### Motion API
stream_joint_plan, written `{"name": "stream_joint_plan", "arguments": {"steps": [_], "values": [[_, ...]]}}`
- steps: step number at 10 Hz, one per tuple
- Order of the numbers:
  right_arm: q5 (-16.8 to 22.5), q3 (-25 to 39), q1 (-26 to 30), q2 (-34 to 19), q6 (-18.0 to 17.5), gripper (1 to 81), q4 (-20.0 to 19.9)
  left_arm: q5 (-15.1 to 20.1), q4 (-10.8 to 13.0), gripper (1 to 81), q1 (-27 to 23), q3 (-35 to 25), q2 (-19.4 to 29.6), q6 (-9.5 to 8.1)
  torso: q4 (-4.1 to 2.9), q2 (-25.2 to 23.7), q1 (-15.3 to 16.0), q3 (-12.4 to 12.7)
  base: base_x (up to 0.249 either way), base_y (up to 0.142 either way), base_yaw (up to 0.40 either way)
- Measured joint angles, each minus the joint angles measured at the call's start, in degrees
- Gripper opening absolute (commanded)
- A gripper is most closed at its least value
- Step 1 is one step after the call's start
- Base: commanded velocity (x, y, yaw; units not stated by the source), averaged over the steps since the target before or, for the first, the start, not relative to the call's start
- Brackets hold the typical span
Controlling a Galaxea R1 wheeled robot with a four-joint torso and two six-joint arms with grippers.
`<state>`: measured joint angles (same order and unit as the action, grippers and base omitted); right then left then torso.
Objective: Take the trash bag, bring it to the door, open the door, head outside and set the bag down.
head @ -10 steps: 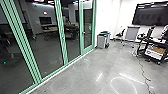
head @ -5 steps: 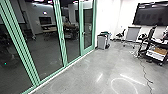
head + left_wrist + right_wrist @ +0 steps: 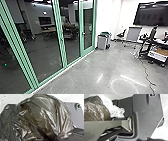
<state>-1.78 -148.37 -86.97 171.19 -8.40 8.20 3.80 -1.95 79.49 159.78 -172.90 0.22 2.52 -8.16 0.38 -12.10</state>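
The trash bag [image 3: 37, 116], dark, glossy and bulging, lies close before my left wrist camera, its folds drawn together low on one side. In the right wrist view the same brownish bag [image 3: 95, 110] shows beside the robot's dark base plate, with crumpled whitish plastic [image 3: 115, 110] against it. Whether either gripper is open or shut cannot be made out. Ahead in the head view, a green-framed glass door [image 3: 87, 30] stands closed at the far end of the glass wall, its handle on the left side.
Green-framed glass panels [image 3: 45, 50] run along the left. Grey bins [image 3: 103, 41] stand just right of the door. Farther right are a chair, a grey panel [image 3: 133, 33] on legs and a loaded black cart [image 3: 157, 52]. A dark cable [image 3: 147, 77] trails over the floor.
The head camera has moved a little: the nearer glass posts have slid left and the cart has slid right and closer, while the door keeps nearly the same place.
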Motion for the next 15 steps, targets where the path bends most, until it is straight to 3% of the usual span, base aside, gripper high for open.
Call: {"name": "stream_joint_plan", "arguments": {"steps": [15], "values": [[0.02,0.00,-0.02,0.01,0.00,81.1,0.04,-0.01,0.05,1.0,0.00,0.00,-0.12,0.00,0.00,0.00,-0.02,0.00,0.145,-0.067,0.000]]}}
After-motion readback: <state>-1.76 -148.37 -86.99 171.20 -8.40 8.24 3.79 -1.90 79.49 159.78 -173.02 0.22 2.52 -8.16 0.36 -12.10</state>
